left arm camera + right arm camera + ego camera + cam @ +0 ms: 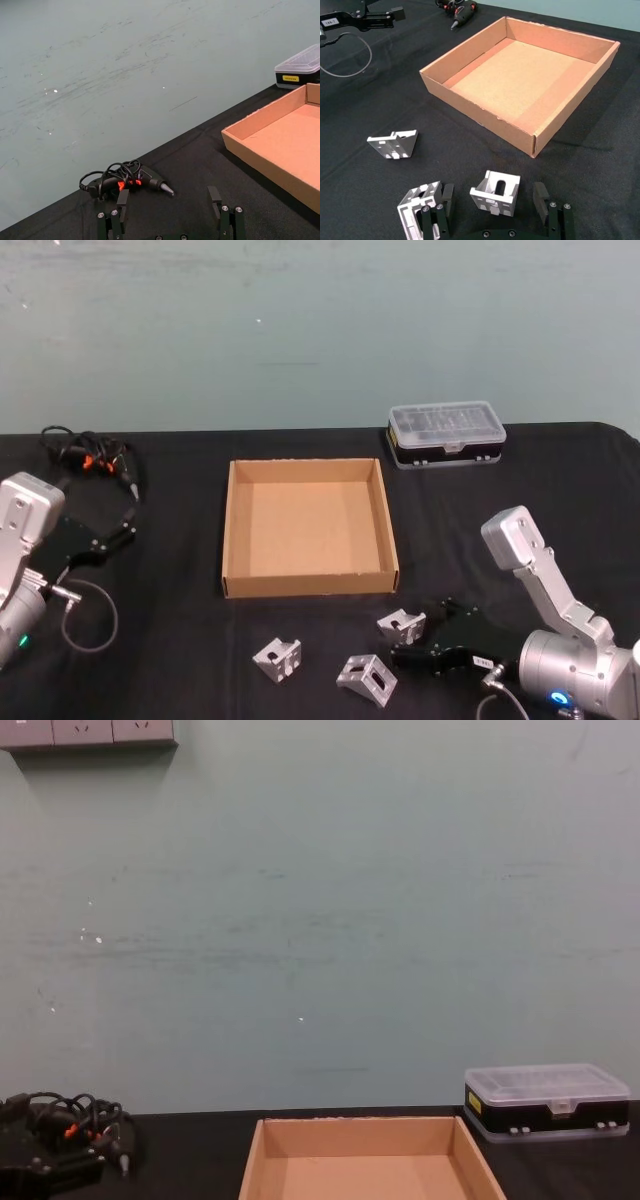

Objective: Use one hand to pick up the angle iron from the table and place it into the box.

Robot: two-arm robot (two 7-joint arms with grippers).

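In the head view, your right hand (412,633) sits near right on the table (180,660), at one angle iron (400,622) just in front of the box (229,530).

In the right wrist view, its fingers (540,194) stand apart around that angle iron. Another piece (415,212) lies just beside one finger, so close slowly on the middle one.

In the left wrist view, your left hand (168,200) waits at the left, fingers apart.
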